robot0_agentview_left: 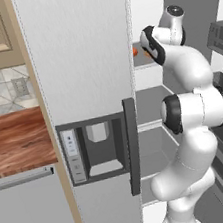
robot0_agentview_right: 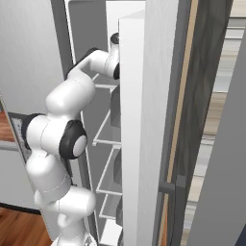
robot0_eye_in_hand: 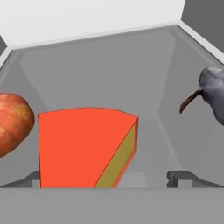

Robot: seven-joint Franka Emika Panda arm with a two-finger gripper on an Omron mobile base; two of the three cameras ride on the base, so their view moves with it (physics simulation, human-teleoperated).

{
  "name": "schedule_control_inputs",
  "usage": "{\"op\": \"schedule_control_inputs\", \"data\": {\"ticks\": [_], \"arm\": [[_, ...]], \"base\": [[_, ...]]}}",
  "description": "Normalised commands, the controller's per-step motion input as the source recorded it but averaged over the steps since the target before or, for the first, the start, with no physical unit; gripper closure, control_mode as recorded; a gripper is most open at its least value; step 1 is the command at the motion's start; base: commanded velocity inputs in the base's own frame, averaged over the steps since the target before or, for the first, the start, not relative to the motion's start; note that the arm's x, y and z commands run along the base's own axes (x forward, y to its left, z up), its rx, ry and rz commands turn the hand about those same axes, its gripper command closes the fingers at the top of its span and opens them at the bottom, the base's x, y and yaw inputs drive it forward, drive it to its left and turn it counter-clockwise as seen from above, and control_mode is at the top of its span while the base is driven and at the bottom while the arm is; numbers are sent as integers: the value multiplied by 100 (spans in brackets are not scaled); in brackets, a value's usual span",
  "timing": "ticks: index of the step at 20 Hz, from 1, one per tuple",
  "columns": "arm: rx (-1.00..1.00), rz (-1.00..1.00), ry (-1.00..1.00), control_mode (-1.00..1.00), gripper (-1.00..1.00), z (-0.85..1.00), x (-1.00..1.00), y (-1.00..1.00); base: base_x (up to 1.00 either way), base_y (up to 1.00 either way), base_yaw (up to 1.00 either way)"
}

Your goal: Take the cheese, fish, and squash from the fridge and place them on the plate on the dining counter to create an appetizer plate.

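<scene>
Step 1 of 3: reach for the cheese (robot0_eye_in_hand: 85,146). Arm is inside the fridge (robot0_agentview_left: 81,62); gripper (robot0_eye_in_hand: 107,179) fingers apart, straddling the wedge on the shelf. Squash (robot0_eye_in_hand: 13,122) beside it, fish (robot0_eye_in_hand: 212,94) opposite. Next: advance slightly, then close.

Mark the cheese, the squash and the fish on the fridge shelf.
cheese (robot0_eye_in_hand: 78,146), hand view, on its red-orange face.
squash (robot0_eye_in_hand: 13,122), hand view, on its rounded side.
fish (robot0_eye_in_hand: 214,94), hand view, on its grey body.
</scene>
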Motion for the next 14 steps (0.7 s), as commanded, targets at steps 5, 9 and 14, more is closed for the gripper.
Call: {"op": "schedule_control_inputs", "data": {"ticks": [5,9,14], "arm": [[0,3,-3,-100,-100,-61,55,4],[0,3,-2,-100,-100,-69,48,6],[0,0,0,-100,100,-23,16,2]], "base": [[0,0,0],[0,0,0],[0,0,0]]}}
